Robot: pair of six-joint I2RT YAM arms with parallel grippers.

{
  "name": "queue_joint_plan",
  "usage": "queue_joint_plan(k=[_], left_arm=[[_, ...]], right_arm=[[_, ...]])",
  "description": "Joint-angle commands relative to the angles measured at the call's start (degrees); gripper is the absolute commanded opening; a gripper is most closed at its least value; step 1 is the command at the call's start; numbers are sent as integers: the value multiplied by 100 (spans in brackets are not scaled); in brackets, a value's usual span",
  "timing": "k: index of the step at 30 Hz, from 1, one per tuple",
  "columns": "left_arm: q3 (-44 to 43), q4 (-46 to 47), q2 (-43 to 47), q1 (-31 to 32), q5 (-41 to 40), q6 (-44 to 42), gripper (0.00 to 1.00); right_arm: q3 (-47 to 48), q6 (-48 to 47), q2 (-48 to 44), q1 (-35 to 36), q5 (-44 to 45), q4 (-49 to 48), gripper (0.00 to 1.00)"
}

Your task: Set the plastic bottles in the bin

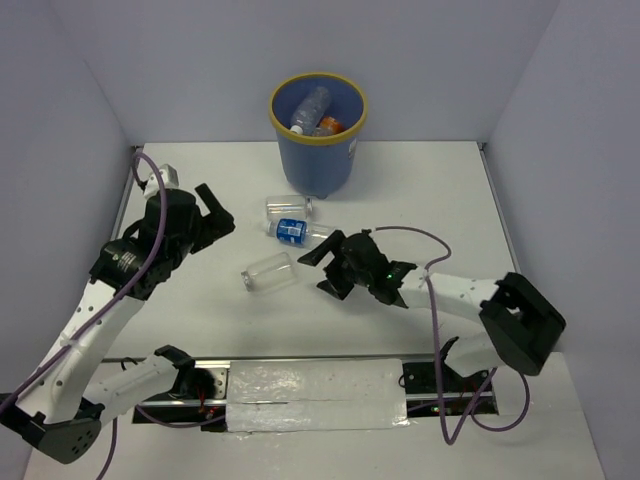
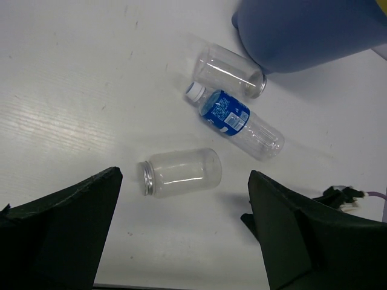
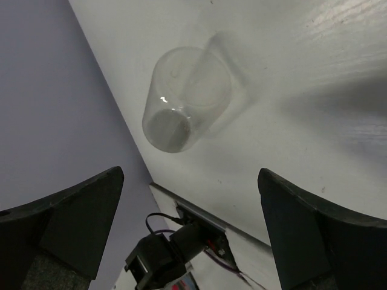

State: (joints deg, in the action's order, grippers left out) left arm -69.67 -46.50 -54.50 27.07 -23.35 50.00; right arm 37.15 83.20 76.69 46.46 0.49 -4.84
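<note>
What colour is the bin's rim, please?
The rim is yellow; top external view shows it best.

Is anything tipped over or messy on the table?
Yes. A clear bottle off by itself, a blue-labelled bottle and a second clear bottle right beside the bin all lie on their sides on the table, not in the bin. Nothing looks spilled or broken.

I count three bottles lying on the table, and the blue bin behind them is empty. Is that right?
Not quite: the bin is not empty. The top view shows a clear bottle and an orange bottle inside it. On the table lie a labelled bottle, a short bottle and a wide bottle.
</note>
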Motion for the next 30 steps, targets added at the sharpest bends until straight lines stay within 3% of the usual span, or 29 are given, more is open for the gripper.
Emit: queue_joint_plan(k=[1, 10, 21, 22, 25, 28, 30], left_arm=[[-117, -34, 89, -44, -170, 98, 99], [-3, 0, -8, -61, 112, 63, 99], [217, 203, -78, -61, 314, 28, 99], [234, 211, -78, -70, 331, 28, 99], [252, 212, -105, -70, 332, 10, 99], [261, 185, -113, -70, 270, -25, 99], [270, 177, -113, -70, 218, -34, 99]], right_arm=[[275, 698, 592, 179, -260, -1001, 100], [566, 1155, 1911, 399, -655, -1660, 100], [1365, 1058, 2886, 391, -647, -1161, 100], [1392, 1128, 2957, 399, -664, -1159, 88], [1339, 1155, 3037, 399, -647, -1186, 66], [1138, 1041, 2783, 391, -533, -1124, 53], [1111, 839, 2363, 355, -375, -958, 51]])
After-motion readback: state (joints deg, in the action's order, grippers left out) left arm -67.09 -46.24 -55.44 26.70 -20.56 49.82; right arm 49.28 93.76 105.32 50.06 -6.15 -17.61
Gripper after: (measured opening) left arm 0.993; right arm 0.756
